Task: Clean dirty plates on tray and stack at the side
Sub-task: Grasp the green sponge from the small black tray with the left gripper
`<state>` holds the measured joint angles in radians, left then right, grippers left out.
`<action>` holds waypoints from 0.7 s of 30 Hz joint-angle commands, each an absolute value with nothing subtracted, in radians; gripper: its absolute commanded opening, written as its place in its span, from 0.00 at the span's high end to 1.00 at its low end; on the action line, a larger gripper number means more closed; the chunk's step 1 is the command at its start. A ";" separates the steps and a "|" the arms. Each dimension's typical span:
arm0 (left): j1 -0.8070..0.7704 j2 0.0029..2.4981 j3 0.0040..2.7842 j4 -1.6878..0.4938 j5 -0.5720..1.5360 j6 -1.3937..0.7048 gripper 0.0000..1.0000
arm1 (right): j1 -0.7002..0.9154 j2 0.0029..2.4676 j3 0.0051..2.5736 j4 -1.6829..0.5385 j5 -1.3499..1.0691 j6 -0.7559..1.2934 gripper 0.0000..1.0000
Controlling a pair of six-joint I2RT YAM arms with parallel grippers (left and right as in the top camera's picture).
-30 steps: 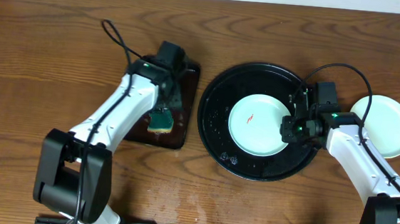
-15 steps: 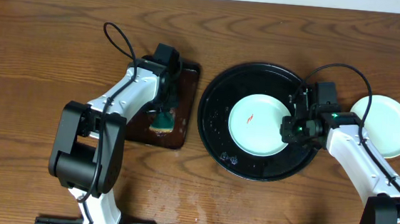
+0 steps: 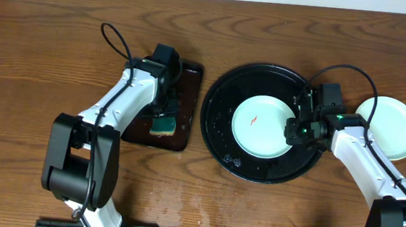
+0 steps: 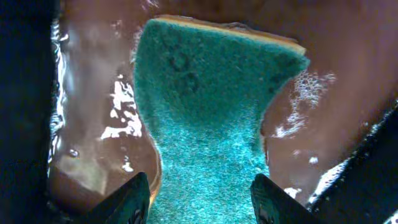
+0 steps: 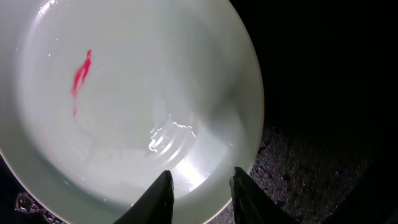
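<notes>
Left hand [image 4: 200,194] is closing on the sponge [image 4: 205,106]; right hand [image 5: 200,190], grip unclear, sits at the plate's [image 5: 124,106] three o'clock on the tray [image 5: 323,155].

Both arms reach forward, left pincer [image 4: 202,199] closing on the sponge [image 4: 211,106], right pincer [image 5: 202,188] fingers narrowly apart.

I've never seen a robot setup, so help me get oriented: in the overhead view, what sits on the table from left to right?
First the dark rectangular tray holding a teal sponge → round black tray carrying a red-smeared plate → white plate.
</notes>
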<state>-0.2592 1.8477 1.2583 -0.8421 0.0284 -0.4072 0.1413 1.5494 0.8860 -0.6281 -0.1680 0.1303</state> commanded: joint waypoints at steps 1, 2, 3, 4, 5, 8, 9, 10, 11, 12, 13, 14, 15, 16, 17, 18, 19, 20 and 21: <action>-0.269 1.843 1.214 -0.811 0.054 -0.394 0.51 | 0.138 1.549 0.882 -0.627 -0.177 0.142 0.70; -0.272 1.846 1.191 -0.784 0.055 -0.394 0.51 | 0.138 1.549 0.882 -0.627 -0.177 0.142 0.70; -0.274 1.848 1.166 -0.753 0.058 -0.394 0.51 | 0.138 1.549 0.882 -0.627 -0.177 0.142 0.70; -0.274 1.850 1.150 -0.736 0.062 -0.395 0.52 | 0.138 1.549 0.882 -0.628 -0.177 0.142 0.70; -0.276 1.852 1.126 -0.706 0.069 -0.401 0.56 | 0.138 1.549 0.882 -0.627 -0.177 0.141 0.70; -0.275 1.854 1.076 -0.652 0.072 -0.402 0.88 | 0.138 1.549 0.882 -0.624 -0.177 0.142 0.69; -0.275 1.854 1.074 -0.653 0.072 -0.402 0.92 | 0.138 1.549 0.882 -0.621 -0.177 0.142 0.69; -0.275 1.853 1.076 -0.654 0.073 -0.401 0.92 | 0.138 1.549 0.882 -0.617 -0.176 0.141 0.69; -0.275 1.849 1.081 -0.662 0.072 -0.400 0.93 | 0.138 1.549 0.882 -0.612 -0.168 0.142 0.69; -0.275 1.845 1.088 -0.674 0.072 -0.400 0.92 | 0.138 1.549 0.882 -0.608 -0.154 0.142 0.68; -0.275 1.838 1.100 -0.693 0.072 -0.400 0.93 | 0.138 1.549 0.882 -0.599 -0.133 0.142 0.69; -0.275 1.831 1.112 -0.709 0.072 -0.395 0.93 | 0.138 1.549 0.882 -0.594 -0.119 0.143 0.69; -0.275 1.820 1.129 -0.730 0.071 -0.386 0.93 | 0.138 1.549 0.882 -0.587 -0.093 0.155 0.70; -0.276 1.811 1.148 -0.751 0.071 -0.376 0.93 | 0.138 1.549 0.882 -0.582 -0.064 0.174 0.70; -0.276 1.799 1.171 -0.775 0.071 -0.368 0.93 | 0.137 1.549 0.882 -0.578 -0.037 0.193 0.69; -0.276 1.787 1.192 -0.797 0.071 -0.364 0.92 | 0.136 1.550 0.882 -0.573 -0.015 0.210 0.69; -0.276 1.775 1.216 -0.818 0.072 -0.362 0.92 | 0.133 1.551 0.882 -0.567 0.001 0.224 0.68; -0.276 1.759 1.242 -0.841 0.072 -0.361 0.92 | 0.128 1.554 0.881 -0.556 0.004 0.229 0.69; -0.279 1.741 1.267 -0.862 0.072 -0.359 0.92 | 0.123 1.558 0.881 -0.544 0.001 0.229 0.69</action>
<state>-0.2714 1.8099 1.1793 -0.8345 0.0612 -0.3840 0.1402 1.5494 0.8860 -0.5617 -0.0620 0.1802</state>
